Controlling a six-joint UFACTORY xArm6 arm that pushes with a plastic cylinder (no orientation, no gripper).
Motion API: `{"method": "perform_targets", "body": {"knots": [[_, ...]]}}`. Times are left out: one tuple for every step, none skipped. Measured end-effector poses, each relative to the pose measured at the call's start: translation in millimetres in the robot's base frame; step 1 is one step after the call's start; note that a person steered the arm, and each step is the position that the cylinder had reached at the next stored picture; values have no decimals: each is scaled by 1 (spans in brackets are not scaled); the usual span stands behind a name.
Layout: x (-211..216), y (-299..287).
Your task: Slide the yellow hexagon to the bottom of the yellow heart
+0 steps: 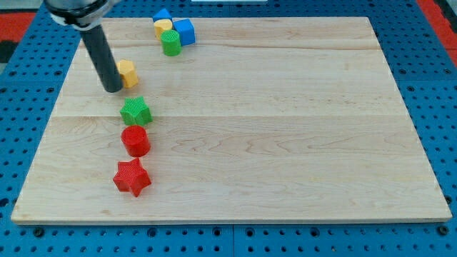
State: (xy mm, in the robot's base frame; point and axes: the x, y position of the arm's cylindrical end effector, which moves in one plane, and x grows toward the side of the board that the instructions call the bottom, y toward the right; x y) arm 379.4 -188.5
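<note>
Dark rod enters from the view's top left and slants down to the board; my tip point(113, 90) sits on the wood at the left side. No jaws on this rig, so there is nothing to stand apart or together: the rod is bare and clamps nothing.

Yellow hexagon point(128, 73) lies at about 2 o'clock from my tip, just beside the rod's lower end; touching or a hair apart, cannot tell, since the rod overlaps the hexagon's left edge.

Green star point(136, 111) lies at about 4 o'clock from my tip, near. Red cylinder point(135, 140) sits at 6 o'clock from the green star, close below it. Red star point(132, 177) sits at 6 o'clock from the red cylinder, near the board's lower left.

Cluster at the top edge, at about 1 o'clock from my tip and well apart from the yellow hexagon:
- yellow heart point(163, 27), shape only partly legible
- green cylinder point(171, 43), at about 5 o'clock from the heart, touching or just beside it
- blue cube point(184, 31), at 3 o'clock from the heart
- second blue block point(161, 15), at 12 o'clock from the heart, shape unclear, at the board's edge

Wooden board point(285, 128) rests on a blue perforated table point(28, 50).
</note>
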Motion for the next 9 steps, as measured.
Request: {"method": "perform_targets", "body": {"knots": [[-3,6],[-30,7],[-55,7],[-71,5],[-82,-6],[-90,-23],[-92,-20],[-92,-19],[-93,-15]]}}
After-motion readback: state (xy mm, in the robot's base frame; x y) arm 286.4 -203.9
